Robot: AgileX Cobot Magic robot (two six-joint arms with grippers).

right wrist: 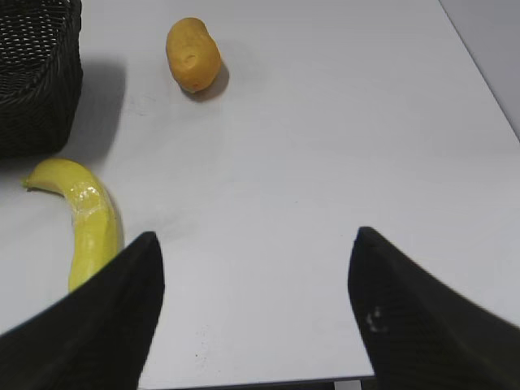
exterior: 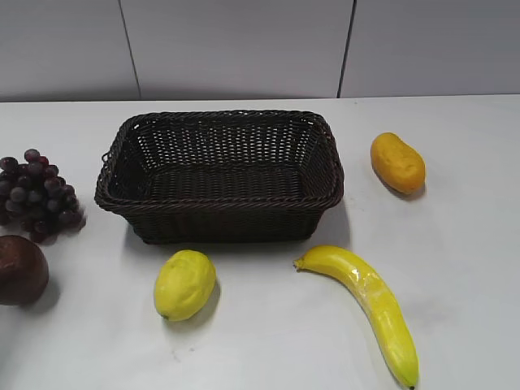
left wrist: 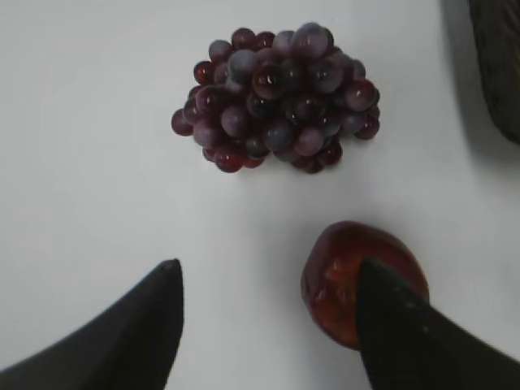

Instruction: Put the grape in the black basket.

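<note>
Looking at the exterior view first, we've got the grape (exterior: 36,192) bunch sitting on the white table (exterior: 455,268) at the far left, well apart from the black basket (exterior: 219,175), which is empty and sits mid-table. A dark red apple (exterior: 20,270) lies just in front of the bunch, with a lemon (exterior: 184,283), a banana (exterior: 370,305) and an orange-yellow mango-looking fruit (exterior: 397,162) scattered around. No arms show up in this shot.

Over in the left wrist view, the left gripper (left wrist: 264,325) hangs above the table with its fingers spread wide and nothing between them. The grape (left wrist: 276,96) lies ahead of it, not touched yet, and the apple (left wrist: 357,280) is partly behind the right-hand fingertip. A corner of the basket (left wrist: 500,65) peeks in at top right.

The right wrist view shows the right gripper (right wrist: 256,313) also spread open and empty, looking over the banana (right wrist: 85,219), the mango-like fruit (right wrist: 193,54) and a basket wall (right wrist: 36,73).

Our guess on handling: the bunch looks light but lumpy and glossy, so single berries could slip or roll under the pads. We'd close across the thick middle of the cluster from above, not on a stray edge berry, and keep clear of the apple on the way in.
</note>
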